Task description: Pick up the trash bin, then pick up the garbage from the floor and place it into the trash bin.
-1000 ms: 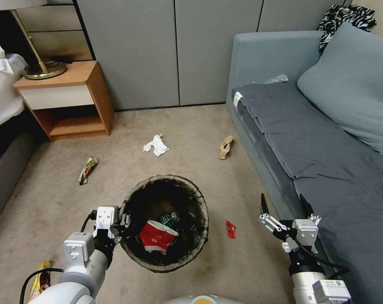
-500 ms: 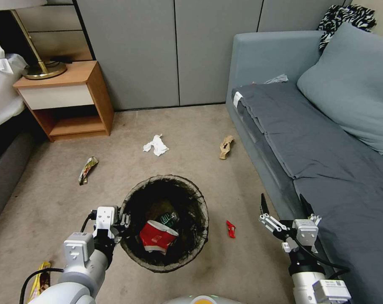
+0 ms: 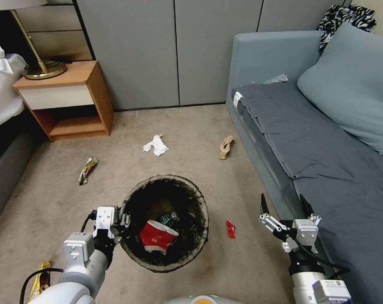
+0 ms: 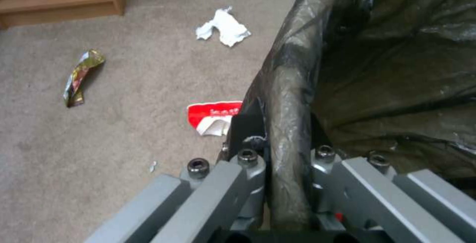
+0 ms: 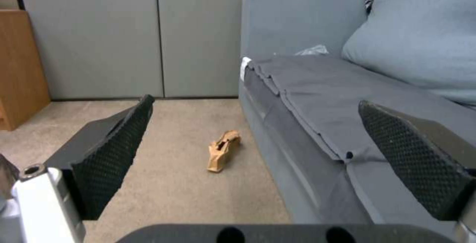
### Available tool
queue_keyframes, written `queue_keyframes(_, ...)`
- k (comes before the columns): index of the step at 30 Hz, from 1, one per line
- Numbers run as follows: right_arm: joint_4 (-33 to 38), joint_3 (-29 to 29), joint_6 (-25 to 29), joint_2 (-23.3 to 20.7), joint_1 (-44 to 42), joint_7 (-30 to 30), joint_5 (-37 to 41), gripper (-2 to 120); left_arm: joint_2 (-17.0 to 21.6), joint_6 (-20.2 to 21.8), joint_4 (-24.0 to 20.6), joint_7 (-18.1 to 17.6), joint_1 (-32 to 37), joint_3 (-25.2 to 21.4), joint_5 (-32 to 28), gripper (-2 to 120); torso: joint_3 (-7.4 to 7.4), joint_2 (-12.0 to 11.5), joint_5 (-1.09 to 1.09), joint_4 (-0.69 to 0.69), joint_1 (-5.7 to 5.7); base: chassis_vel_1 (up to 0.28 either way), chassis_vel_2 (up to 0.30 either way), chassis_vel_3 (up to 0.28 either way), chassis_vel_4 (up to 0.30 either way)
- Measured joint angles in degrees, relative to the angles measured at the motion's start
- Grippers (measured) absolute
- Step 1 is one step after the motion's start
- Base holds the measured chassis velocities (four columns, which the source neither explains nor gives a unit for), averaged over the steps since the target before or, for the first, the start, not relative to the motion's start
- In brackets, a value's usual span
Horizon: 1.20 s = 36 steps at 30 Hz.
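The trash bin (image 3: pixel 198 199), round and lined with a dark bag, hangs low over the carpet at my left side. My left gripper (image 3: pixel 125 221) is shut on the bin's bagged rim (image 4: pixel 288 98). Inside lie a red-and-white cup (image 3: pixel 157 236) and a green-labelled bottle (image 3: pixel 168 218). Garbage on the floor: a white tissue (image 3: pixel 156 145), brown paper (image 3: pixel 226 146), a red scrap (image 3: pixel 230 229), a snack wrapper (image 3: pixel 87 169), a yellow wrapper (image 3: pixel 39 280), and a crumpled red-and-white cup (image 4: pixel 214 116) beside the bin. My right gripper (image 3: pixel 284 204) is open and holds nothing, next to the sofa, with the brown paper (image 5: pixel 223 155) ahead of it.
A grey sofa (image 3: pixel 326 139) with a blue cushion runs along the right. A wooden nightstand (image 3: pixel 69 99) with a brass lamp stands at the back left beside a bed (image 3: pixel 1 93). Grey cabinet doors (image 3: pixel 174 50) close off the back. Bare carpet lies between them.
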Motion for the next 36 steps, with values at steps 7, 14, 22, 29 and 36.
queue_keyframes(7,-1.63,2.11,-3.88,-0.56,3.81,-0.02,3.74,100,1.61,0.0,0.0,-0.23,0.35,-1.26,-1.04,2,0.0,0.0,-0.01,-0.01,0.01,0.0,0.0,0.0,0.0)
queue_keyframes(14,-2.67,1.52,-7.36,-0.64,6.33,-0.29,5.09,100,2.02,-0.04,0.0,-0.41,0.44,-1.59,-1.4,2,0.0,0.0,0.0,0.0,0.01,0.0,0.0,0.0,0.0)
queue_keyframes(22,-6.92,-0.48,-14.59,-2.18,10.41,-4.12,6.5,100,2.35,0.37,0.0,-0.41,0.54,-2.01,-1.83,2,0.0,0.0,0.0,0.0,0.01,0.0,0.0,0.0,0.0)
queue_keyframes(29,-10.29,-1.78,-18.9,-2.23,15.2,-8.69,6.51,100,2.39,0.45,0.0,-0.41,0.55,-2.07,-1.94,2,0.0,0.0,0.0,0.0,0.0,0.0,0.0,0.0,0.0)
queue_keyframes(36,-14.69,-4.03,-24.18,-4.52,19.59,-9.92,11.23,100,2.06,0.29,0.0,-0.91,0.87,-2.81,-3.08,2,0.0,0.0,0.0,0.0,0.01,0.0,0.0,0.0,0.0)
